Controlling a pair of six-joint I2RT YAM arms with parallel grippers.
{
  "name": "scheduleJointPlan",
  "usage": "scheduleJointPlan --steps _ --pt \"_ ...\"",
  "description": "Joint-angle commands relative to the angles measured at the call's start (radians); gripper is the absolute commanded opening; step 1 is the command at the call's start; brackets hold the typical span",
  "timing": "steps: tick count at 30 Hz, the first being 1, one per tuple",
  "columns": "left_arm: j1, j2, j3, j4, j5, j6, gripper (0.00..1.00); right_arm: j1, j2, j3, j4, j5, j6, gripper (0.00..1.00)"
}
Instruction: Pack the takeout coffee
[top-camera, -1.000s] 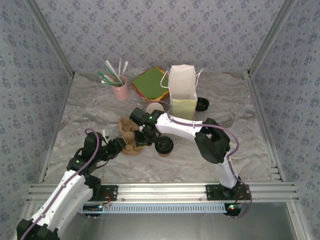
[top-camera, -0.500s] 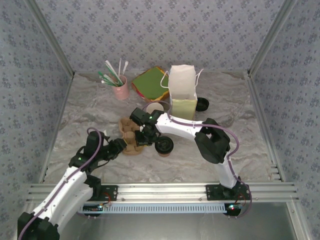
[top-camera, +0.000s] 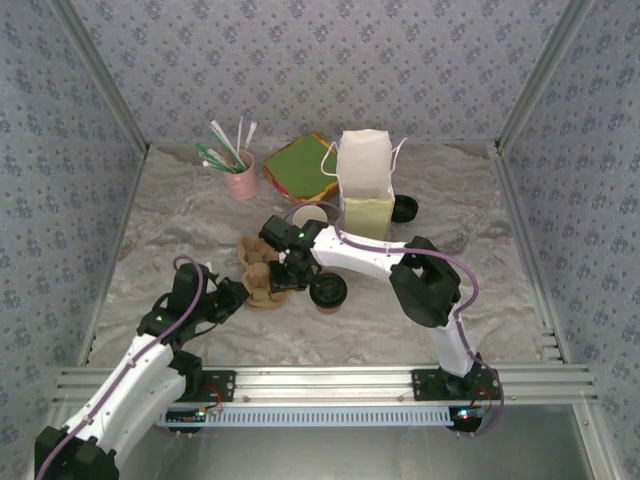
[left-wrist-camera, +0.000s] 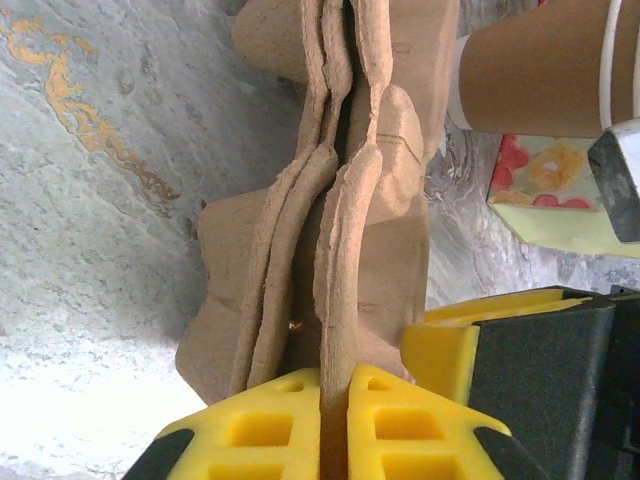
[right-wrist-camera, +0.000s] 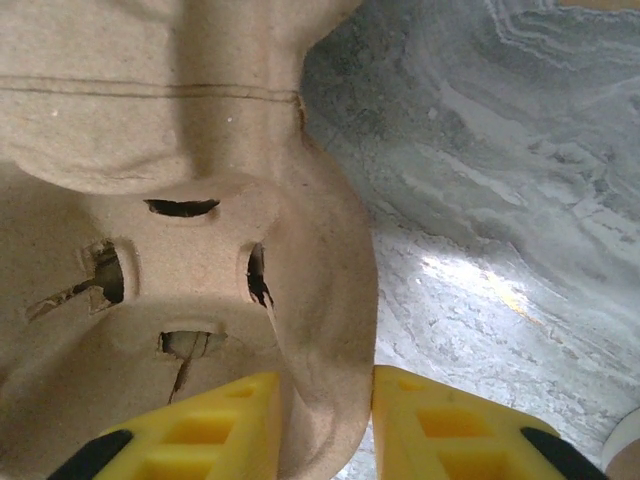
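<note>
- Near the front-left of the worktop (top-camera: 170, 230), your left arm runs low from its base and slants up and to the right. Its wrist is tilted about halfway between level and straight down, and the left hand (top-camera: 238, 294) points at the near-left side of the cup carrier (top-camera: 252, 252).
- Your left hand is clenched. In its wrist view the two yellow fingers (left-wrist-camera: 250, 435) meet on a thin upright edge of the carrier's cardboard, with just that sheet between them, so it is grasping the cup carrier.
- Your right arm rises from its base at the front right and folds at the elbow. From there it reaches left and away across the middle of the worktop, and the wrist bends down so the right hand (top-camera: 284, 276) meets the carrier from the far-right side.
- Your right hand stands part-way apart, with one finger on each side of a curved wall of the carrier. Both sit close against the cardboard, but you cannot tell whether they press it or merely flank it.
- The cup carrier lies on the worktop between your two hands.
- The takeout coffee (top-camera: 328, 290) stands upright on the worktop with its black lid on. It is just right of the carrier, on the near side of your right forearm, and neither hand touches it. It is apart from the paper bag (top-camera: 365, 170), which stands upright toward the back.
</note>
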Motion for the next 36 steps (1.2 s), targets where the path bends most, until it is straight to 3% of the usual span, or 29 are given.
scheduleJointPlan --steps 1,9,26,30,36 --pt "-0.004 -0.022 0.031 -0.019 -0.007 0.000 0.09 0.017 -0.066 0.044 -0.003 -0.009 -0.019 0.32" --pt "-0.001 -0.085 0.049 -0.030 -0.017 -0.017 0.04 0.006 -0.144 0.082 -0.059 0.067 -0.075 0.48" --pt "0.035 -0.191 0.024 0.084 0.038 -0.106 0.01 0.000 -0.230 0.035 -0.055 0.120 -0.068 0.53" --pt "0.035 -0.195 0.025 0.073 0.043 -0.105 0.01 -0.016 -0.224 0.001 -0.005 0.045 -0.053 0.45" --pt "0.036 -0.207 0.013 0.072 0.047 -0.112 0.02 -0.036 -0.206 -0.049 0.063 -0.010 -0.018 0.44"
